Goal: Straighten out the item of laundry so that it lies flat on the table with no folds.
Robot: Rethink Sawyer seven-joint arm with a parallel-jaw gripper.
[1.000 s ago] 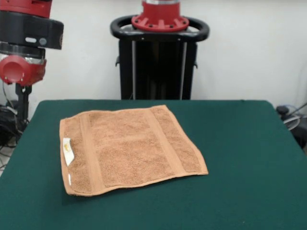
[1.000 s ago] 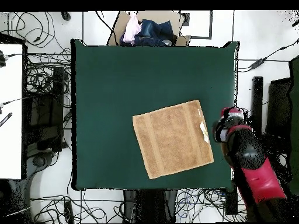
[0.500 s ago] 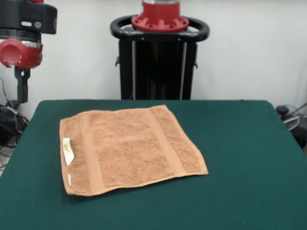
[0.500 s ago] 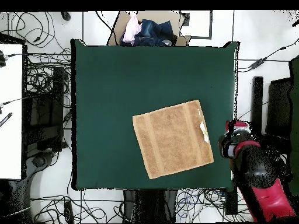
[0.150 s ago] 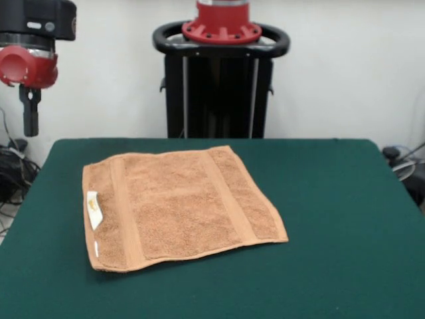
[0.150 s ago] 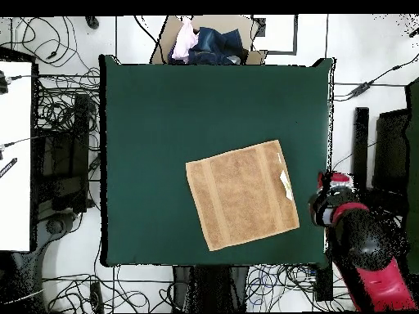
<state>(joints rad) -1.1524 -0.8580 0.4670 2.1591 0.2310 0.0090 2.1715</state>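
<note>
Already your towel [image 5: 174,207] lies spread on the green table [image 5: 332,219], left of centre in the front frame, with no fold showing, so the straightening looks done; next you need only check the edges. Your tool [image 5: 29,109] hangs at the upper left, off the table, touching nothing; its opening I cannot tell.

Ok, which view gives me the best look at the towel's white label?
The front view: the white label lies face-up at the towel's left edge, its shape clear. In the overhead view the label is only a thin pale sliver on the towel's right edge.
</note>
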